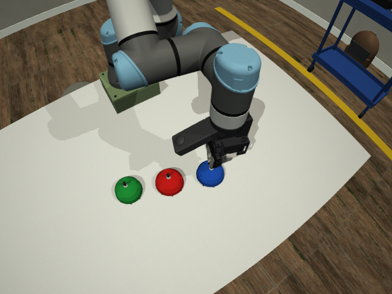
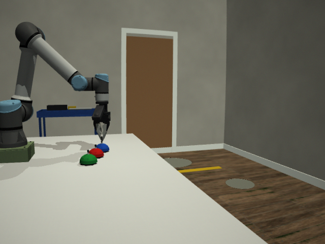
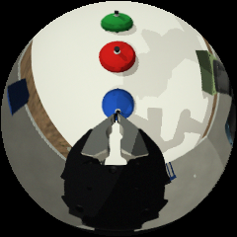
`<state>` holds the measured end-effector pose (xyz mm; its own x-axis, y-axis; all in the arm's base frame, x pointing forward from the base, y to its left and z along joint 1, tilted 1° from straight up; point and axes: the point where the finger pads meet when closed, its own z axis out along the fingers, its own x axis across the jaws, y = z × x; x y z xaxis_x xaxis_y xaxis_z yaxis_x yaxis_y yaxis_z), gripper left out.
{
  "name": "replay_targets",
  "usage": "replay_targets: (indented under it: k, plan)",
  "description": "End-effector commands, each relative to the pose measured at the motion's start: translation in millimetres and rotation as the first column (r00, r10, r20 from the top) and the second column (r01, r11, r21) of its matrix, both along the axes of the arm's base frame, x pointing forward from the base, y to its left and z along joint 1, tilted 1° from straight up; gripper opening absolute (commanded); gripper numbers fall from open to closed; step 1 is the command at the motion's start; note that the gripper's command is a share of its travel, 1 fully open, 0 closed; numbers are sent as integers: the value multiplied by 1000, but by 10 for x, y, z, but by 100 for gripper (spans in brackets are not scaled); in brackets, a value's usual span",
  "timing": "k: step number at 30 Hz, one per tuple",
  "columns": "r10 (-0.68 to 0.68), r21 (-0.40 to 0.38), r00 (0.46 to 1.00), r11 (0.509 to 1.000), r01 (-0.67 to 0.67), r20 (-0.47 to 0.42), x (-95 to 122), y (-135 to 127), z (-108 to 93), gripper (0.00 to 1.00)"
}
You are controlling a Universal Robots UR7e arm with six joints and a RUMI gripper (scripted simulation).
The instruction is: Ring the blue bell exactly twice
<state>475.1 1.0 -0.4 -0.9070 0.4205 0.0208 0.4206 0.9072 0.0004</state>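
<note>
Pointing straight down, the gripper (image 2: 101, 140) is held fully closed and empty, its tips at the blue bell's (image 1: 209, 174) button.

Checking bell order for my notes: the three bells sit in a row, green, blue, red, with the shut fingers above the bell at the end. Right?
Not quite. The middle bell is the red bell; the order is green bell, red, blue bell. The top view shows it. The gripper, fingers shut, is indeed above the end bell, the blue one.
</note>
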Motion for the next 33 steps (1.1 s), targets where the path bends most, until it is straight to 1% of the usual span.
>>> replay_targets:
  k: [1, 15, 24, 33]
  plan:
    - [0, 0, 1000, 1000, 0, 0, 1, 0, 0, 0]
    - [0, 0, 1000, 1000, 0, 0, 1, 0, 4, 0]
    - [0, 0, 1000, 1000, 0, 0, 2, 0, 67, 0]
    - [0, 0, 1000, 1000, 0, 0, 6, -2, 275, 0]
